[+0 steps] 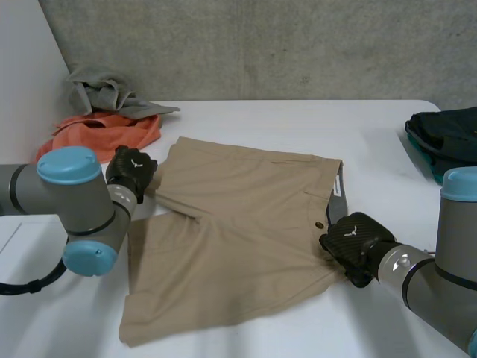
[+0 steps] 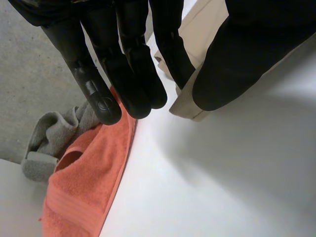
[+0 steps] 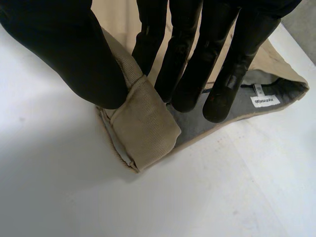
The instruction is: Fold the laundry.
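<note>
My right hand (image 1: 356,242) pinches the near end of the waistband of the shorts (image 1: 238,231). My thumb lies over the folded, twill-ribbed khaki and my fingers lie on the grey lining. My left hand (image 1: 132,170) pinches the hem corner of the far leg. The shorts lie flat on the smooth white desk (image 1: 298,123), and a nubbly orange towel (image 1: 104,134) lies just beyond my left hand.

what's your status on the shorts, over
Left hand pinching a leg hem corner, right hand pinching the waistband corner. Tan shorts spread flat, not yet folded. Orange towel and grey cloth beside the left hand.
</note>
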Robot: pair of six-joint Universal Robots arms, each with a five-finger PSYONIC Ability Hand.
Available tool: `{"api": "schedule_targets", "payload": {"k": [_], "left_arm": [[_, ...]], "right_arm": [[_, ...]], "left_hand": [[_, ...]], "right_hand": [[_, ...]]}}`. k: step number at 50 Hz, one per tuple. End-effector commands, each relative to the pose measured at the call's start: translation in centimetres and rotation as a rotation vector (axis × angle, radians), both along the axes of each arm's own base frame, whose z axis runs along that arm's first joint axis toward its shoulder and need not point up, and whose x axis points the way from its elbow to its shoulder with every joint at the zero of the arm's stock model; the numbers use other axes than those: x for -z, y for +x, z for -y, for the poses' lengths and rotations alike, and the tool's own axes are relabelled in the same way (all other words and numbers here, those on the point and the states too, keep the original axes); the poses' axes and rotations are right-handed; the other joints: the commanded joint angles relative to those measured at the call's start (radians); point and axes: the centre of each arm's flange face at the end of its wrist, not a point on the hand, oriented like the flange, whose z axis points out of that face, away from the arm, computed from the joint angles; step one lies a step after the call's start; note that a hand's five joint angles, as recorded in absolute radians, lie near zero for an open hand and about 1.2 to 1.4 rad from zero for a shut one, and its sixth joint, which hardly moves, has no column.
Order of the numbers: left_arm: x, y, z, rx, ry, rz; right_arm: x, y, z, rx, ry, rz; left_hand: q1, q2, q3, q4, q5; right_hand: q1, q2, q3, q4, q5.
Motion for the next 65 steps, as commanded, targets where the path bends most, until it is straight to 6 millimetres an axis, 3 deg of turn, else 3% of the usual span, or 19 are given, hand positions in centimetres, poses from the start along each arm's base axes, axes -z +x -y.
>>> {"api": "schedule_targets", "payload": {"k": [1, 6, 12, 16, 19, 20, 27, 32, 48, 53, 57, 62, 65], "left_arm": [[-0.4, -1.4, -1.7, 0.037, -0.002, 0.011], [-3.4, -0.9, -3.1, 0.04, -0.042, -0.013], [-6.2, 1.0, -8.2, 0.046, -0.001, -0.028], [-6.5, 2.6, -13.2, 0.038, 0.133, -0.073], [-6.6, 3.1, -15.9, 0.04, 0.22, -0.113], [-6.6, 3.3, -17.7, 0.046, 0.293, -0.149], [-5.5, 3.9, -22.9, 0.075, 0.537, -0.256], [-4.5, 3.9, -23.8, 0.11, 0.567, -0.255], [-1.7, 3.3, -22.0, 0.085, 0.505, -0.2], [-0.9, 3.2, -21.9, 0.082, 0.47, -0.154], [-1.0, 2.9, -22.4, 0.09, 0.439, -0.126], [-2.0, 2.7, -23.3, 0.125, 0.418, -0.107], [-2.4, 3.4, -25.1, 0.161, 0.478, -0.001]], "right_arm": [[-0.1, 0.1, 0.3, 0.002, -0.025, 0.009], [-0.1, 0.2, 0.3, 0.005, -0.021, 0.015], [0.2, 0.2, 0.7, 0.036, 0.007, 0.046], [0.2, 0.4, 0.9, 0.071, 0.037, 0.092], [0.5, 0.4, 1.0, 0.08, 0.046, 0.1], [0.6, 0.4, 1.1, 0.081, 0.044, 0.1], [0.6, 0.4, 1.4, 0.087, 0.033, 0.107], [0.5, 0.3, 1.4, 0.088, 0.031, 0.107], [0.8, 0.1, 1.3, 0.093, 0.041, 0.103], [0.7, 0.0, 1.2, 0.096, 0.042, 0.102], [0.6, -0.1, 1.1, 0.103, 0.041, 0.098], [-0.1, -0.4, -0.3, 0.079, 0.067, 0.061], [-1.0, -1.0, -2.0, 0.034, 0.123, -0.014]], "left_hand": [[-0.622, -0.683, -0.679, -0.689, -0.646], [-0.712, -0.773, -0.768, -0.779, -0.736], [-0.662, -0.723, -0.718, -0.729, -0.686], [-0.563, -0.623, -0.619, -0.63, -0.587], [-0.483, -0.544, -0.539, -0.55, -0.507], [-0.434, -0.494, -0.49, -0.5, -0.457], [-0.289, -0.35, -0.345, -0.356, -0.313], [-0.403, -0.464, -0.46, -0.47, -0.427], [-0.398, -0.459, -0.454, -0.465, -0.422], [-0.216, -0.277, -0.273, -0.283, -0.24], [0.265, 0.204, 0.208, 0.198, 0.241], [0.265, 0.205, 0.209, 0.198, 0.242], [0.265, 0.205, 0.209, 0.198, 0.242]], "right_hand": [[0.414, 0.218, 0.198, 0.206, 0.232], [0.414, 0.218, 0.198, 0.206, 0.232], [0.414, 0.218, 0.198, 0.206, 0.232], [0.414, 0.218, 0.198, 0.206, 0.232], [0.414, 0.218, 0.198, 0.206, 0.232], [0.414, 0.218, 0.198, 0.206, 0.232], [0.414, 0.218, 0.198, 0.206, 0.232], [0.414, 0.218, 0.198, 0.206, 0.232], [0.414, 0.218, 0.198, 0.206, 0.232], [0.414, 0.218, 0.198, 0.206, 0.232], [0.414, 0.218, 0.198, 0.206, 0.232], [0.414, 0.218, 0.198, 0.206, 0.232], [0.414, 0.218, 0.198, 0.206, 0.232]]}}
